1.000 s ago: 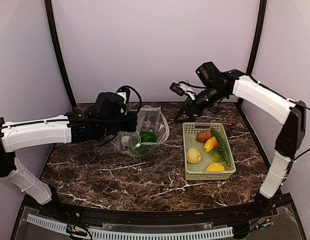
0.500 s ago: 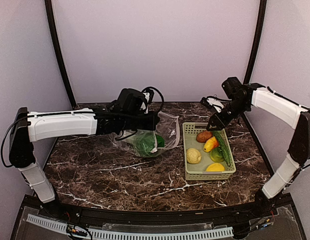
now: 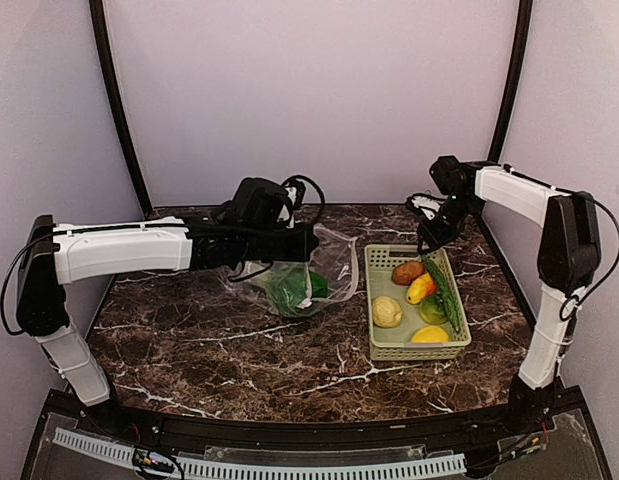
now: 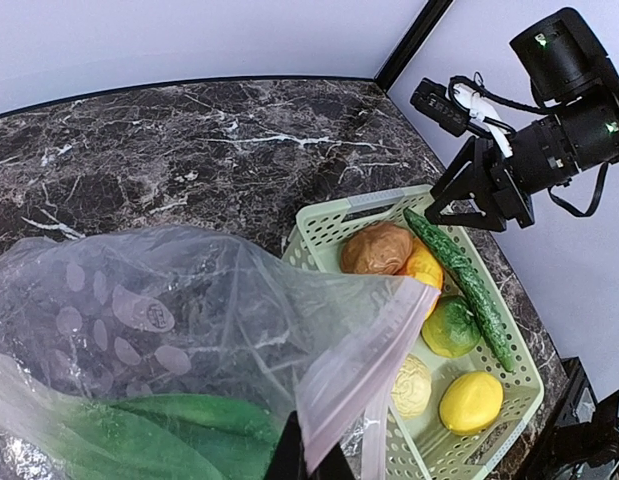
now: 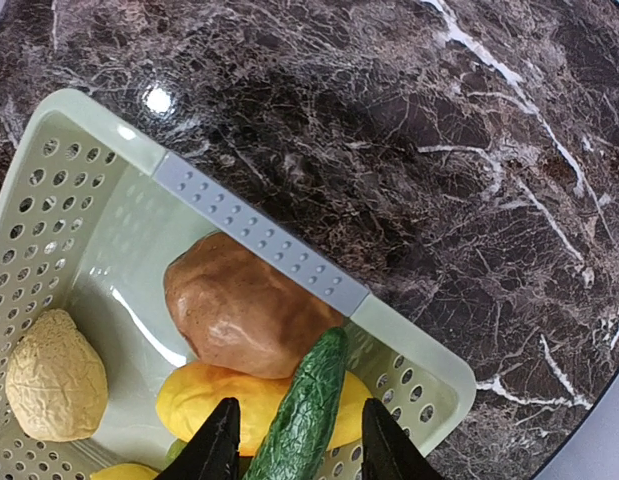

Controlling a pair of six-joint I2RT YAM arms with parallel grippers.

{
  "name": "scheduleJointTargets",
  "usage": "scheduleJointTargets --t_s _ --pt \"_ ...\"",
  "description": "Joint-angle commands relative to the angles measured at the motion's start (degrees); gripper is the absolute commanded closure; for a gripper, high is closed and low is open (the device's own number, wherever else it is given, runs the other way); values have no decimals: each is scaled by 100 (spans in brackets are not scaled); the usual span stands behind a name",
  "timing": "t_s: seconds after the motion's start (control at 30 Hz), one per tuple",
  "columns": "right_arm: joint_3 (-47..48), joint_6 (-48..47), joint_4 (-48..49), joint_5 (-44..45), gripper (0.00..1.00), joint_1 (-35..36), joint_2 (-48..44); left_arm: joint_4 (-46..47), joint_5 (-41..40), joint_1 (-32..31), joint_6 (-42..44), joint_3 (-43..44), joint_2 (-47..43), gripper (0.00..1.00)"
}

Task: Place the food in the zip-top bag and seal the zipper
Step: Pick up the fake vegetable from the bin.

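Observation:
My left gripper (image 3: 305, 242) is shut on the mouth edge of the clear dotted zip-top bag (image 3: 324, 262), holding it up left of the basket; in the left wrist view its fingertips (image 4: 309, 462) pinch the zipper strip (image 4: 369, 350). The bok choy (image 4: 159, 430) lies inside the bag. My right gripper (image 5: 299, 445) is open, its fingers on either side of the long green vegetable (image 5: 304, 410) at the basket's far end. A brown lump (image 5: 239, 310), orange fruit (image 5: 189, 400), tan bumpy lump (image 5: 54, 375), lime (image 4: 451, 325) and lemon (image 4: 472, 400) lie in the basket.
The light green slotted basket (image 3: 370, 300) stands right of centre on the dark marble table (image 3: 239, 350). The enclosure's back wall and black corner posts (image 3: 509, 90) stand close behind both arms.
My left arm carried the bag to the right, closer to the basket. My right arm swung from right of the bag over to the basket's far end and lowered.

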Motion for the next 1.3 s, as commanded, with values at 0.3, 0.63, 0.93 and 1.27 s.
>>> scheduleJointTargets --t_s 0.3,0.63,0.93,1.27 --pt "-49 357 -325 283 62 -46 416 -209 -11 24 -143 -175 -511 99" --pt "-229 411 -340 90 81 -46 514 -361 24 24 -180 -39 -395 99" --pt "591 246 -696 -513 100 -54 113 -371 -37 24 -356 142 -328 99" --pt "900 399 443 -2966 100 -54 -1084 -171 -378 24 -865 463 -163 99"
